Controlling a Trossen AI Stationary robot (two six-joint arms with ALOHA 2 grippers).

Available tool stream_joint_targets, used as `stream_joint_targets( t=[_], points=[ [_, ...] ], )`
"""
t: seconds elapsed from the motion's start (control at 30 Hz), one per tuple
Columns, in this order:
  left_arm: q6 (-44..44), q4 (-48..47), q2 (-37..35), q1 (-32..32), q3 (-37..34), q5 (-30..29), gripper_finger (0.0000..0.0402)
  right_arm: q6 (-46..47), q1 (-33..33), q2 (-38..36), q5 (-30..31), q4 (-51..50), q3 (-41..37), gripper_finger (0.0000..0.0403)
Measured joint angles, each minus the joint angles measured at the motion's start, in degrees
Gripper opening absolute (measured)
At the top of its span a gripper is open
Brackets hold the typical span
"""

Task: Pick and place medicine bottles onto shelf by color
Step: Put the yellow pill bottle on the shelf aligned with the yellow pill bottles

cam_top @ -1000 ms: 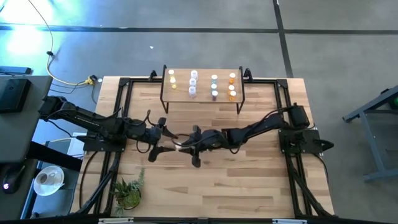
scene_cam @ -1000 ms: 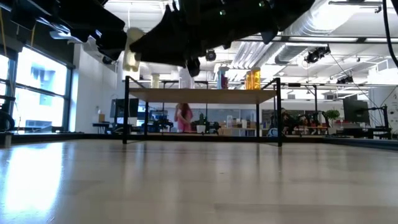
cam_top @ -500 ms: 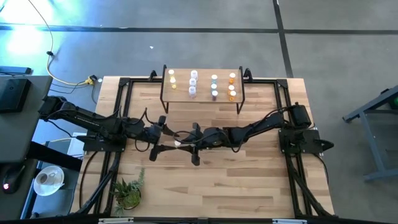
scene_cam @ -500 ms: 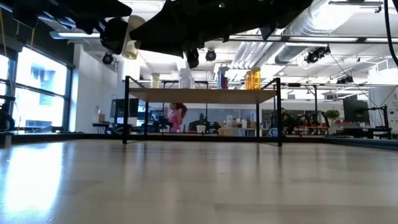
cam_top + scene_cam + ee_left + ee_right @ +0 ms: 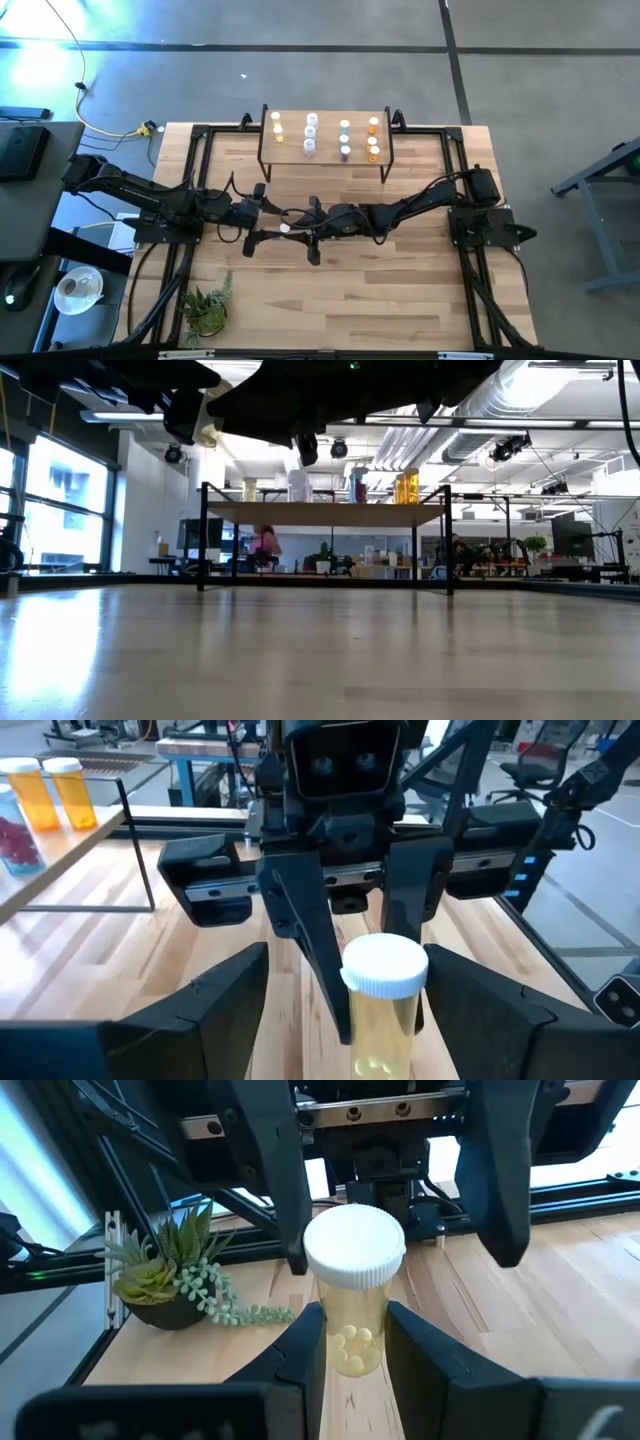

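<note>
Upright, yellowish white-capped bottle (image 5: 352, 1305) in right gripper (image 5: 352, 1342) jaws, left gripper (image 5: 345, 1005) jaws spread.

Two dark, slender jointed robot arms, the left arm (image 5: 140, 195) and the right arm (image 5: 430, 205), each rise from a black block-like base at mid-left and mid-right of the overhead frame. Thin black cables loop beside the links. Each ends in two flat, tapering black fingers (image 5: 300, 920); a blocky wrist housing with two round lenses (image 5: 340, 760) sits behind them, with small screws (image 5: 380, 1115) along a metal rail.
</note>
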Motion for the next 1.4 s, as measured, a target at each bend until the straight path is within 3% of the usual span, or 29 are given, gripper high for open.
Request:
stream_joint_targets(
  t=[0.2,0.57,1.0,1.4],
  points=[
    [-0.9,0.0,0.0,0.0,0.0,0.1,0.0245,0.0,0.0,0.0,0.0,0.0,0.0,0.0079],
    [-0.9,-0.2,0.0,0.0,0.0,0.9,0.0179,-1.0,0.0,0.0,0.1,0.0,0.0,0.0079],
    [-0.8,-0.1,0.0,0.0,0.0,1.9,0.0134,-1.1,-0.1,0.0,0.1,-0.1,0.0,0.0079],
    [-0.8,-0.1,0.0,0.0,0.0,2.1,0.0116,-1.1,-0.7,0.0,-0.4,-0.4,0.0,0.0079]
  ],
)
